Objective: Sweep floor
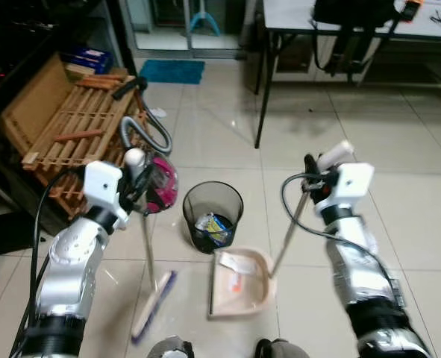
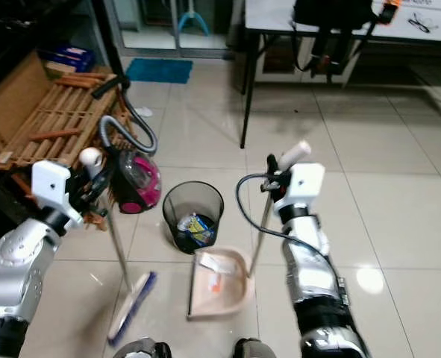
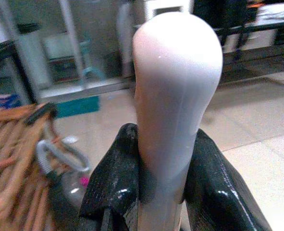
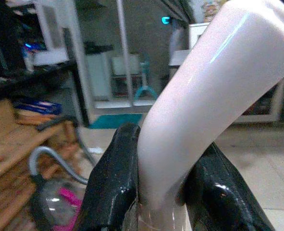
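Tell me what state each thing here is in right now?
Broom: upright, head on the floor, handle clamped in the left end effector.
Dustpan: pan flat on the floor with bits of litter in it, handle clamped in the right end effector.
Bin: upright, open, litter inside.
Vacuum: parked on the floor, hose looped.
Wooden rack: lying tilted against the shelving.

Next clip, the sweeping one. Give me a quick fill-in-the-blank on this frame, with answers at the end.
1. The left gripper is shut on the handle of the ____.
2. The right gripper holds the long handle of the ____.
3. The black bin stands on the floor just behind the ____.
4. The pink vacuum cleaner sits beside the wooden ____.

Answers: broom; dustpan; dustpan; slats
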